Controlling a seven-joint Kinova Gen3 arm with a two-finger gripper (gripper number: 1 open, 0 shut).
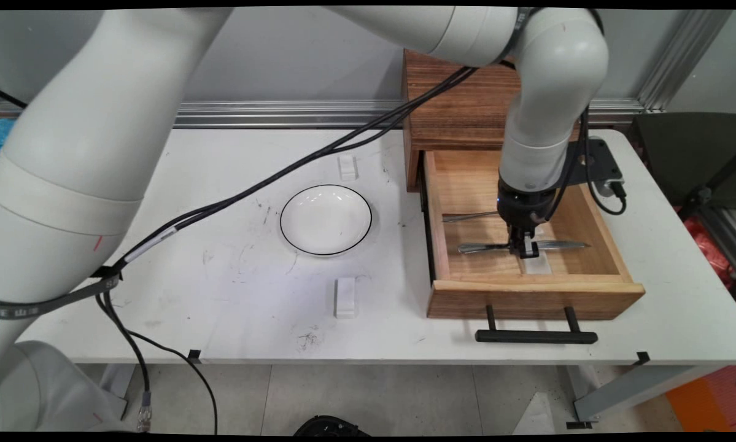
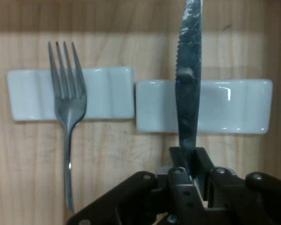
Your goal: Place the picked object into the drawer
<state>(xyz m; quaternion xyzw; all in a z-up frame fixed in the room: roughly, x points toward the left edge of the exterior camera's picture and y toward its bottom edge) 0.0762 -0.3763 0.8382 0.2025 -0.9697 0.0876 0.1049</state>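
Observation:
My gripper (image 1: 523, 250) reaches down into an open wooden drawer (image 1: 527, 298) and is shut on a silver knife (image 1: 561, 245), near the middle of its length. In the hand view the gripper (image 2: 189, 161) pinches the knife (image 2: 188, 93), whose serrated blade crosses a white rest (image 2: 234, 105). Beside it a fork (image 2: 68, 108) lies with its tines on a second white rest (image 2: 107, 91). In the main view the fork (image 1: 469, 216) lies farther back in the drawer, partly hidden by the hand. I cannot tell whether the knife touches its rest.
The drawer sticks out of a wooden cabinet (image 1: 460, 104) at the back right, its black handle (image 1: 535, 336) toward the table's front edge. A white plate with a black rim (image 1: 325, 219) sits mid-table, with a small white rest behind it (image 1: 347, 167) and another in front (image 1: 345, 297).

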